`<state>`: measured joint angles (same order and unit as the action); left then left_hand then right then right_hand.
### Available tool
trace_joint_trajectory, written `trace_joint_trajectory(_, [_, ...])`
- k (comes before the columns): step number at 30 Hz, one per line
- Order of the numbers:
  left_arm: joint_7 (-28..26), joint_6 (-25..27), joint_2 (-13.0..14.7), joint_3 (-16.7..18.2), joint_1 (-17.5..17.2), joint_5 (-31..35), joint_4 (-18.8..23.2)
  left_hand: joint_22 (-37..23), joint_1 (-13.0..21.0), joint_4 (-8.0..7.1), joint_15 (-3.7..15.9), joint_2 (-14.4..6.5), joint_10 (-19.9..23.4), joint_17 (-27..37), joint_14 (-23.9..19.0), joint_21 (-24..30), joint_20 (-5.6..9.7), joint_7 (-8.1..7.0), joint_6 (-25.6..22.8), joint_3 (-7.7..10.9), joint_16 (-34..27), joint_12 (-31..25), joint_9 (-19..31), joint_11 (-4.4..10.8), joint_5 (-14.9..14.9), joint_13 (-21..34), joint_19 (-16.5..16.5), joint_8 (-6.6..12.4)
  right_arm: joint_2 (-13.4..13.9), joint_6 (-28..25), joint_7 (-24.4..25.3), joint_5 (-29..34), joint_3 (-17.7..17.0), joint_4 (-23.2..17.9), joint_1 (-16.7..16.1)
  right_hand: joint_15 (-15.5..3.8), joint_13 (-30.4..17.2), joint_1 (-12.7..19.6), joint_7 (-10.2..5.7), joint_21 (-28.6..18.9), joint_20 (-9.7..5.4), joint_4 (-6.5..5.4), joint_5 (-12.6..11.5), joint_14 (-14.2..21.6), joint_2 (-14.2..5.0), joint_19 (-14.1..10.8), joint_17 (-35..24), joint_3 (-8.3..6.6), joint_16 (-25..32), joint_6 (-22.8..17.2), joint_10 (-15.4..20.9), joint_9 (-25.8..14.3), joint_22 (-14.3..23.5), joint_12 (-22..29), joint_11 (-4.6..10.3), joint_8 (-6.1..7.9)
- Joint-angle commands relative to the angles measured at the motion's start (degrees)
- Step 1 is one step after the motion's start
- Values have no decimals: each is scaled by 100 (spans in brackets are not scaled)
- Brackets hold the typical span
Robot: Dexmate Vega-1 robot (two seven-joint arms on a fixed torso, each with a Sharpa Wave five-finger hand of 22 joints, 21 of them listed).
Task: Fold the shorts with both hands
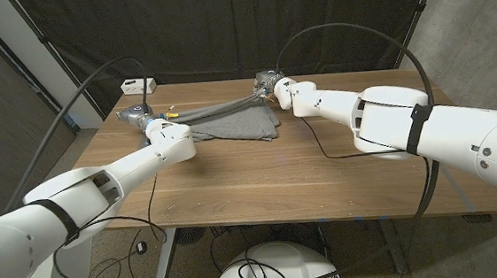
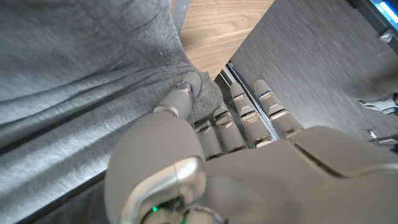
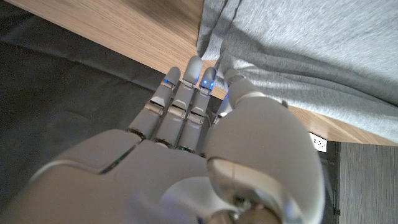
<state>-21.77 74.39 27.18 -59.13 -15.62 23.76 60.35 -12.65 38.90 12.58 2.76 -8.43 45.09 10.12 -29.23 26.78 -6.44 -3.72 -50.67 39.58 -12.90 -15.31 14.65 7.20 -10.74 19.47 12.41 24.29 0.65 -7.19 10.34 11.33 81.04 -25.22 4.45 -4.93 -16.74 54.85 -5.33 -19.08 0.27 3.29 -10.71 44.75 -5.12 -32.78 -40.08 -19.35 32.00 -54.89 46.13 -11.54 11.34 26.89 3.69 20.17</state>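
The grey soft-cotton shorts (image 1: 234,121) lie at the far middle of the brown wooden counter (image 1: 305,179), with one edge lifted and stretched taut between the two robot hands. The left robot hand (image 1: 140,117) grips that edge near the counter's far left corner; the left wrist view shows its thumb pressed on a bunch of cloth against the fingers (image 2: 214,124). The right robot hand (image 1: 268,81) holds the opposite end near the far edge; its fingertips (image 3: 189,68) meet the fabric.

Progress assessment: the fold appears to be at an early stage. An edge is raised, but it is not yet laid over the rest, which remains spread on the counter.

Limits: the right grasp itself is hidden behind the fingers. Which part of the garment is held cannot be determined.
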Motion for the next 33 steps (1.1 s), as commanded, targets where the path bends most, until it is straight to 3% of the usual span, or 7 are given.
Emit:
trace_joint_trajectory(1, [-1934, -79, -1134, 923, 120, -480, -1674, -14, -66, -730, 423, 130, -236, 20, -62, 53, -39, 241, 25, -823, 70, 113, -51, -74, 22, -4, 45, -267, -41, -33, 429, -204, -178, -2, -116, -632, 34, -212, -36, -45, 88, -107, -58, 58, 15, 2, 21, 46, -36, 143, -141, -6, 30, -98, -1, -83])
trace_joint_trajectory(9, [-3245, -331, -1594, 1429, 300, -879, -2592, -5, -177, -677, 315, 168, -548, 30, -52, 65, -80, 80, 699, -894, 124, 248, -134, -99, 55, -68, -15, -669, -38, 12, 748, -240, -256, -2, -166, -615, 76, -547, -21, -56, 103, -301, -76, 90, -49, 15, 34, 146, -62, 240, -174, 5, 36, -179, -24, -170])
trace_joint_trajectory(16, [-4223, -589, -1827, 1788, 436, -1176, -3101, -10, -177, -768, 170, -192, -714, 75, -9, 75, -194, 93, 1116, -754, 130, 272, -171, -167, 61, -65, -81, -922, 16, 184, 1426, -197, -358, -2, -273, -606, 91, -657, -20, -59, 97, -385, -89, 95, -167, 26, 36, 141, -76, 279, -187, 8, 38, -217, -52, -209])
trace_joint_trajectory(19, [-4223, -492, -1771, 2147, 209, -653, -2702, -21, -100, -869, 143, -337, -781, 97, 2, 116, -217, 42, 1493, -497, 126, 265, -193, -176, 38, -52, -81, -1121, 82, 357, 2067, -71, -407, -14, -360, -619, 93, -668, -5, -61, 97, -395, -95, 81, -209, 30, 48, 122, -97, 274, -191, 9, 39, -229, -65, -216])
trace_joint_trajectory(23, [-4210, -308, -1655, 2079, 152, -640, -2452, -25, 56, -708, 184, -232, -814, 88, -20, 153, -173, -29, 1590, -435, 108, 259, -206, -148, 44, -48, -53, -1179, -85, 642, 2194, -55, -488, 394, -324, -605, 88, -625, 8, -65, 109, -338, -101, 66, -181, 34, 78, 95, -134, 288, -207, 11, 39, -247, -86, -236])
trace_joint_trajectory(30, [-3342, 224, -689, 1423, -480, -635, -328, -23, -99, -712, 261, -11, -706, 107, -52, 199, -65, -84, 1363, -657, 70, 213, -223, -98, 101, -75, -17, -1120, 46, 1169, 3283, 276, -586, 333, -507, -584, 97, -478, 22, -71, 113, -216, -118, 33, -252, 41, 126, -34, -202, 286, -227, 13, 39, -287, -128, -261])
trace_joint_trajectory(33, [-2942, 283, -250, 1212, -684, -644, 494, -17, -196, -713, 316, 106, -633, 90, -51, 214, -28, -121, 1275, -748, 84, 188, -234, -82, 99, -93, -3, -1107, 369, 1333, 3662, 487, -734, -212, -681, -543, 106, -496, 63, -84, 128, -204, -95, -116, -279, 30, 195, -84, -332, 317, -277, 16, 38, -332, -201, -295])
